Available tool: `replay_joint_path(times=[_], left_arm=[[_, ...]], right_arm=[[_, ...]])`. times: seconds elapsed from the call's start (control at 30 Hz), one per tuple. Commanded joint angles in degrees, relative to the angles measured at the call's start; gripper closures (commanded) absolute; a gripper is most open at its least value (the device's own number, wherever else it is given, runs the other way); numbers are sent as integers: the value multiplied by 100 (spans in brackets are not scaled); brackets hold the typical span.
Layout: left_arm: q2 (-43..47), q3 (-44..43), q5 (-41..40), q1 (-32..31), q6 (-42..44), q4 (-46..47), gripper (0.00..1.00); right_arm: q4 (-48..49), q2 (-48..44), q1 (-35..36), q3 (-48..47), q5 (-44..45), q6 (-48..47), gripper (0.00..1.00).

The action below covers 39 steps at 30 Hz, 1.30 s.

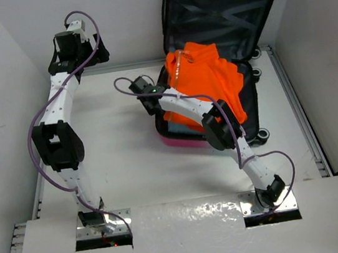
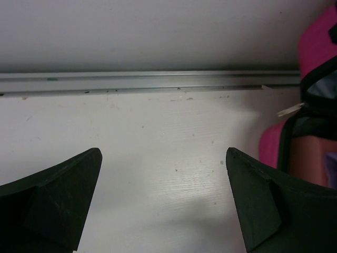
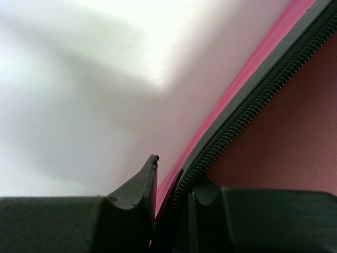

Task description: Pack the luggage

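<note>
Right claw (image 3: 176,176) is pinching the left rim of the luggage (image 1: 221,6), one dark finger (image 3: 139,195) sitting outside against the pink shell and the other sitting inside next to the zip teeth (image 3: 247,116), with the rim edge passing between them, so the jaws are standing nearly together and clamped on that rim. The suitcase is lying open at the far right of the white bench (image 1: 124,164), its base resting flat and its lid leaning upright against the back wall, showing dark lining with crossed straps. An orange garment (image 1: 206,77) is lying heaped in the base, spreading over most of it and touching the left rim near the gripped spot. The right arm is stretching from its mount at the near edge diagonally toward that rim. Left claw (image 2: 163,153) is hovering over bare bench near the far left corner, its two fingers (image 2: 63,190) standing wide apart and holding nothing, facing the metal rail (image 2: 147,81) running along the foot of the wall; a pink corner of the suitcase is showing at the right edge of the left wrist view, well apart from those fingers.
</note>
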<state>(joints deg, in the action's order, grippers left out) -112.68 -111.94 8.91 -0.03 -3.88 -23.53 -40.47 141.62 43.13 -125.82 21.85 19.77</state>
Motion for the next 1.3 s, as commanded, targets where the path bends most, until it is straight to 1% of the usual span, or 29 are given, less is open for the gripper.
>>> replay_joint_path(times=[0.0, 0.07, 0.1, 0.13, 0.17, 0.23, 0.27, 0.3, 0.37, 0.57, 0.67, 0.7, 0.73, 0.77, 0.8, 0.83, 0.87, 0.9, 0.93, 0.97, 1.0, 1.03, 1.07, 1.1, 1.13, 1.17, 1.2, 1.23, 1.27], left_arm=[[326, 14, 199, -6, 54, 375, 0], [300, 14, 260, -6, 54, 428, 0], [282, 23, 295, -6, 19, 437, 0], [265, 23, 331, -6, 19, 463, 0], [247, 23, 357, -6, 10, 463, 0], [238, 49, 392, -14, 54, 516, 0], [229, 58, 410, -14, 80, 533, 0], [221, 50, 471, -14, 150, 551, 0], [212, 23, 542, -14, 264, 578, 0], [247, -47, 586, -6, 344, 657, 0], [212, -222, 717, 187, 230, 613, 0], [194, -284, 779, 214, 186, 587, 0], [185, -389, 788, 275, 186, 534, 0], [185, -433, 788, 284, 203, 499, 0], [194, -469, 779, 293, 299, 464, 0], [238, -478, 788, 285, 335, 394, 0], [247, -478, 823, 293, 361, 349, 0], [308, -452, 875, 285, 353, 227, 0], [334, -417, 937, 285, 553, 156, 0], [370, -364, 1059, 285, 694, 77, 2], [448, -198, 1165, 276, 748, -63, 4], [501, -110, 1262, 267, 801, -142, 9], [545, -4, 1411, 250, 923, -239, 13], [633, 206, 1456, 180, 1037, -466, 17], [677, 312, 1465, 136, 1282, -581, 26], [738, 444, 1447, 48, 1415, -696, 29], [878, 732, 1439, -22, 1538, -862, 32], [967, 892, 1465, -145, 1739, -899, 33], [1124, 1241, 1473, -242, 1785, -925, 33]], right_arm=[[2122, -530, 696, 172, -1991, -1149, 100], [2026, -548, 705, 102, -2158, -1160, 100], [2060, -583, 705, 136, -2167, -1186, 88], [2104, -627, 705, 206, -2350, -1203, 64], [2148, -749, 714, 329, -2613, -1317, 43], [2201, -890, 801, 400, -2607, -1423, 29], [2184, -1004, 828, 365, -2580, -1536, 7], [2140, -1075, 846, 339, -2554, -1546, 1], [2131, -1233, 854, 330, -2597, -1511, 1], [2500, -2427, 854, 699, -3010, -1458, 1], [2106, -2973, 723, 533, -3326, -1669, 1], [1730, -3069, 636, 436, -3510, -1652, 1], [1553, -3244, 356, 305, -4008, -1582, 1], [1446, -3359, 162, 321, -4256, -1277, 1], [1376, -3500, -40, 391, -4494, -1109, 1], [1418, -3840, -468, 705, -4862, -942, 3], [1645, -4044, -699, 925, -5022, -609, 26], [1760, -4368, -1188, 1284, -5058, -467, 42], [1831, -4467, -1454, 1401, -4919, -283, 67], [1841, -4520, -1701, 1463, -4753, -255, 76], [1832, -4521, -2208, 1499, -4594, -220, 80], [1815, -4425, -2456, 1482, -4193, -150, 80], [1919, -4363, -2668, 1490, -4015, -131, 71], [1998, -4284, -3053, 1516, -3813, -123, 66], [2051, -4092, -3222, 1482, -3280, -192, 66], [2200, -3968, -3519, 1429, -3074, -228, 55], [2271, -3819, -3662, 1263, -2855, -228, 46], [2498, -3522, -3802, 1175, -2522, -245, 46], [2665, -3379, -4073, 1113, -2458, -219, 46]])
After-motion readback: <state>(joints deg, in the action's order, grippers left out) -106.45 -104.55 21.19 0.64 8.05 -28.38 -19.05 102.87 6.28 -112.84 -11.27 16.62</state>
